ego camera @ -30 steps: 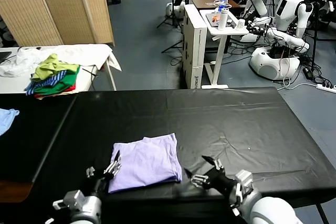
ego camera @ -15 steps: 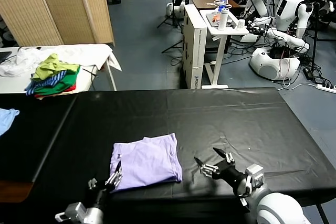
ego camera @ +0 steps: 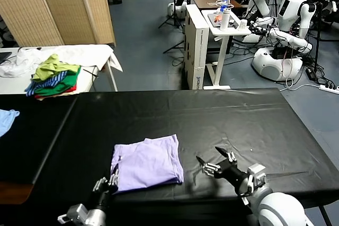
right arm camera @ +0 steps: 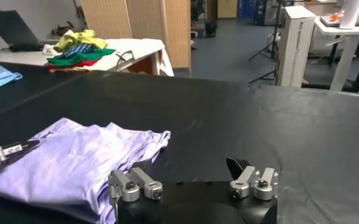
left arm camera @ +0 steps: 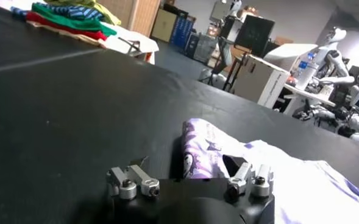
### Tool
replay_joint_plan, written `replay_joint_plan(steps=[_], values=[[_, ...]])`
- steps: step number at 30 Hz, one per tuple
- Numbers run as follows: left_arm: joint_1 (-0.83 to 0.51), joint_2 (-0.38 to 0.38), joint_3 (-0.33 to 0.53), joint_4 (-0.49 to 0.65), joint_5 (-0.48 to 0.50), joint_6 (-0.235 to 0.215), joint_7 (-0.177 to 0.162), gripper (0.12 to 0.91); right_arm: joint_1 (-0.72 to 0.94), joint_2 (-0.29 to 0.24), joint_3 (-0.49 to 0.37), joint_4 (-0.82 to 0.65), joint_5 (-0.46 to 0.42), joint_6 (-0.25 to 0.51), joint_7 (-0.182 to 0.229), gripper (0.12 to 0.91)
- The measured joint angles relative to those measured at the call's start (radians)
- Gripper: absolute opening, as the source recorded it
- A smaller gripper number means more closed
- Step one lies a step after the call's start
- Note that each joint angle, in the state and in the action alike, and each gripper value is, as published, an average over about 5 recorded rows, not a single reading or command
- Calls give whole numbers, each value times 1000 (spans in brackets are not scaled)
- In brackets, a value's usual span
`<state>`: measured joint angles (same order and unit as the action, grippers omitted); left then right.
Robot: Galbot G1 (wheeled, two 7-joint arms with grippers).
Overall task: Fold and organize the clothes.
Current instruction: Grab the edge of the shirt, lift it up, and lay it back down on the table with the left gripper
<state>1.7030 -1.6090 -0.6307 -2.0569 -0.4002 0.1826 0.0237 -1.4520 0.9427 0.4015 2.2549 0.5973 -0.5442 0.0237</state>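
Note:
The clothes are one pale lavender T-shirt (ego camera: 146, 162), lying folded on the black table (ego camera: 233, 120) near its front edge. In the left wrist view its purple-and-white print (left arm camera: 199, 155) shows at the nearest corner. My left gripper (ego camera: 109, 182) is low at the shirt's near left corner. Its jaws stand apart with that corner between them (left arm camera: 188, 167). My right gripper (ego camera: 214, 165) hovers open over bare table just right of the shirt, nothing between its jaws (right arm camera: 185, 173). The shirt (right arm camera: 75, 161) also shows in the right wrist view.
A pile of green, yellow, striped and red clothes (ego camera: 53, 75) lies on a white table at the back left. A light blue cloth (ego camera: 6, 117) sits at the left edge. A folding screen (ego camera: 58, 6), a white cart (ego camera: 222, 30) and other robots (ego camera: 286, 25) stand beyond the table.
My left gripper drew back from over the shirt's left edge to its near left corner and sank lower. My right gripper moved a little forward and to the right, still open.

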Motion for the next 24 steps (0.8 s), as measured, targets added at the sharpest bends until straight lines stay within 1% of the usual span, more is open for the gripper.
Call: replay_joint_plan(steps=[1,4,5,7,10,14,17,20,22,24], values=[[-1,0,-1,0,-9,2,0,426,1,1,-1,-1,-1,0,0,907],[-2,0,-2,-1,-39,12,-1,248,3,6,-3,-3,-4,2,0,907],[-2,0,-2,-3,-48,16,-1,204,3,7,-4,-4,-4,2,0,907],[-2,0,-2,-8,-60,25,-2,162,3,8,-3,-4,-6,3,1,907],[-3,0,-1,-19,-51,35,-3,164,2,9,3,-6,-10,9,5,907],[-11,0,-10,-40,15,43,-3,161,2,14,20,-18,-16,19,12,907],[-18,0,-31,-57,57,53,-2,161,6,23,34,-32,-22,22,14,907],[-18,7,-66,-68,64,63,-2,161,7,35,44,-49,-32,27,15,907],[-11,40,-96,-69,57,67,-1,161,6,43,47,-60,-39,30,15,907],[-1,109,-130,-69,47,68,1,161,6,50,48,-69,-46,32,15,907]])
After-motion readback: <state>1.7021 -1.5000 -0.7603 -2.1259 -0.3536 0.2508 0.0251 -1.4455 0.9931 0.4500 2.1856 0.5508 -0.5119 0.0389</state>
